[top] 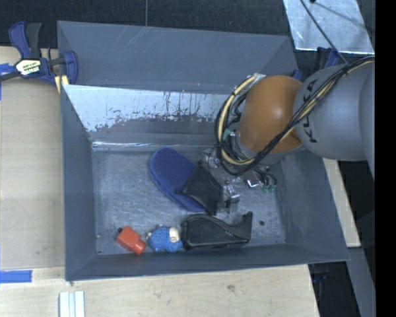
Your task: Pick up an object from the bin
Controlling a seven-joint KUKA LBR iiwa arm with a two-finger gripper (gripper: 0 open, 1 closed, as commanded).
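Note:
My gripper (230,195) hangs low in the middle of the bin, just right of a flat black piece (200,187) that lies against a blue slipper-shaped thing (171,172). Whether the gripper touches the black piece I cannot tell. Right below the gripper, along the bin's front wall, lies a longer black thing (214,232) with an upturned right end.
At the front left of the bin floor lie a small orange-red block (131,240) and a blue lump with a pale end (163,238). The arm, with its orange cover and cables, comes in from the right over the bin's right half.

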